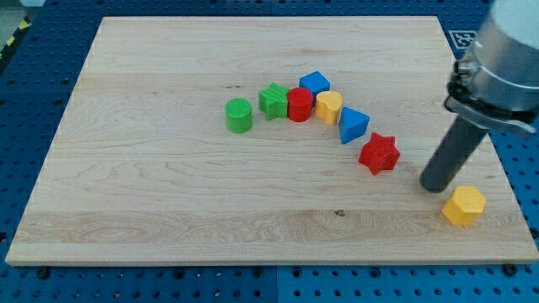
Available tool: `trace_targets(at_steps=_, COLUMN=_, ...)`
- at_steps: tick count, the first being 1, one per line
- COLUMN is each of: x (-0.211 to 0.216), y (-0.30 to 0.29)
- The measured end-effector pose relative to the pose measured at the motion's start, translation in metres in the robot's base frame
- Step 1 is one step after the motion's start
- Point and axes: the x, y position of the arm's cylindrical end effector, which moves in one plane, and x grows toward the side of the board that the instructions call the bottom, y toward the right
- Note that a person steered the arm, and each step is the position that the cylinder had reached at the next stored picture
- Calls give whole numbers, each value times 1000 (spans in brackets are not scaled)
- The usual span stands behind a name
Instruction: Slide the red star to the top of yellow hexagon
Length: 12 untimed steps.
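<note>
The red star (379, 153) lies right of the board's middle, at the lower right end of a curved row of blocks. The yellow hexagon (464, 205) sits near the board's lower right corner, apart from the rest. My tip (438, 186) rests on the board between them, to the right of and slightly below the red star and just up-left of the yellow hexagon. It touches neither block as far as I can see.
The row runs up-left from the star: a blue triangle (353, 124), a yellow heart-like block (328, 107), a blue block (314, 82), a red cylinder (300, 103), a green star (273, 100) and a green cylinder (239, 115). The board's right edge (497, 151) is near.
</note>
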Motion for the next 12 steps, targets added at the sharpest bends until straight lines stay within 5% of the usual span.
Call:
trace_targets(at_steps=4, x=-52, y=-135)
trace_targets(at_steps=9, x=-80, y=-32)
trace_targets(at_steps=12, x=-60, y=-31)
